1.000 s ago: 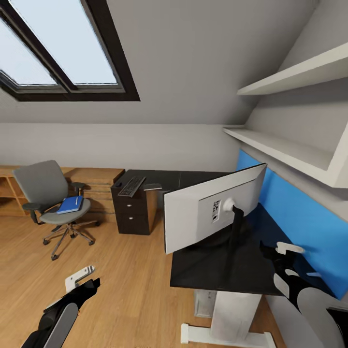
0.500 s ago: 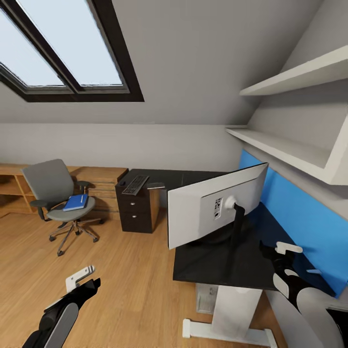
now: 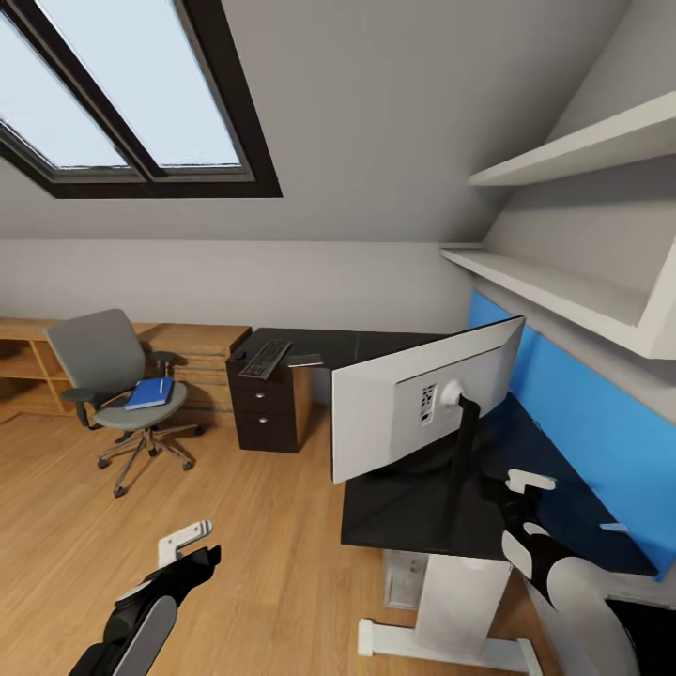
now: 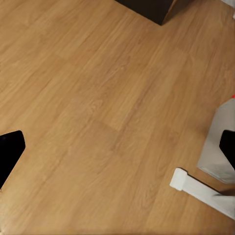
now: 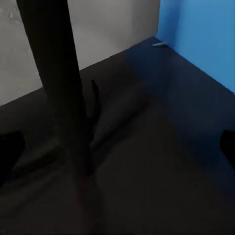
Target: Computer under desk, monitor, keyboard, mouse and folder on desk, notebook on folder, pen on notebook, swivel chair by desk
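Our left gripper (image 3: pixel 192 545) hangs open and empty; the flat bright blue folder (image 3: pixel 148 393) lies far ahead-left on the grey swivel chair (image 3: pixel 117 390), long axis pointing away, so left's nearer.

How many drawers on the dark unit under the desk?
2 drawers, stacked on the front of the drawer unit at the far end of the desk, under the keyboard. Its other sides are hidden.
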You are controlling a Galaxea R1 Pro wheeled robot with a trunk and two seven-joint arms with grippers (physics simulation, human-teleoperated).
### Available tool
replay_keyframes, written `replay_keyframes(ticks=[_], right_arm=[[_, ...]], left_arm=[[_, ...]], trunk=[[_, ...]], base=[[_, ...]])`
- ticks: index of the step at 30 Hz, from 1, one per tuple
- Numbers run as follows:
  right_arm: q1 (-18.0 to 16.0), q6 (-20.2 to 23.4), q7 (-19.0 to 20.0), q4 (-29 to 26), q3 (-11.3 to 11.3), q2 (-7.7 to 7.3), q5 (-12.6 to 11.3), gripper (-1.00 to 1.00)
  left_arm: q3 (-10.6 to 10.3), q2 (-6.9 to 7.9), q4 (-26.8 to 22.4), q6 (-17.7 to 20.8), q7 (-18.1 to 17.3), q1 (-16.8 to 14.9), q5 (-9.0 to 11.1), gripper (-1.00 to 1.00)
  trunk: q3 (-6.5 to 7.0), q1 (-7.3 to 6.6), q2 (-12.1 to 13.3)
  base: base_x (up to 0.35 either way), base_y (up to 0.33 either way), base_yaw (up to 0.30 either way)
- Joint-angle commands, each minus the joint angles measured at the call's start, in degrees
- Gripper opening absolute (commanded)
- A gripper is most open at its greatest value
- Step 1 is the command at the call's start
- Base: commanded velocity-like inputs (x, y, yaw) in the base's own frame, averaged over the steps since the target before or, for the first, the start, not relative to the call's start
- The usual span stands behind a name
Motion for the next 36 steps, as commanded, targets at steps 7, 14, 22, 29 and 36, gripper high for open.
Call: replay_keyframes(ticks=[7,14,22,29,36], right_arm=[[-0.1,-0.2,-1.3,0.1,-0.1,2.39,-0.5,1.0],[-0.1,-0.2,-3.4,0.1,-0.1,3.86,-0.4,1.0],[-0.1,-0.3,-3.9,0.1,-0.1,4.21,0.6,1.0],[-0.1,-0.5,-4.1,0.0,-0.1,4.28,2.9,1.0],[0.0,-4.2,-4.1,0.0,-0.1,4.22,3.1,1.0]], left_arm=[[-0.6,0.0,0.0,0.0,0.5,-0.1,0.5,1.0],[-0.9,-0.03,0.0,0.0,0.5,0.0,0.5,1.0],[-5.4,-0.18,0.0,0.0,0.7,0.0,0.5,1.0],[-7.8,-0.22,0.0,-0.1,0.8,-0.1,0.4,1.0],[-8.1,-0.27,0.0,-0.1,0.8,-0.1,0.3,1.0]], trunk=[[-0.09,0.02,-0.1],[-0.09,0.02,-0.1],[-0.09,0.02,-0.1],[-0.09,0.02,-0.1],[-0.09,0.02,-0.1]], base=[[0.0,0.233,0.0],[0.0,0.091,0.0],[0.0,0.018,0.0],[0.0,0.002,0.0],[0.092,0.0,0.0]])
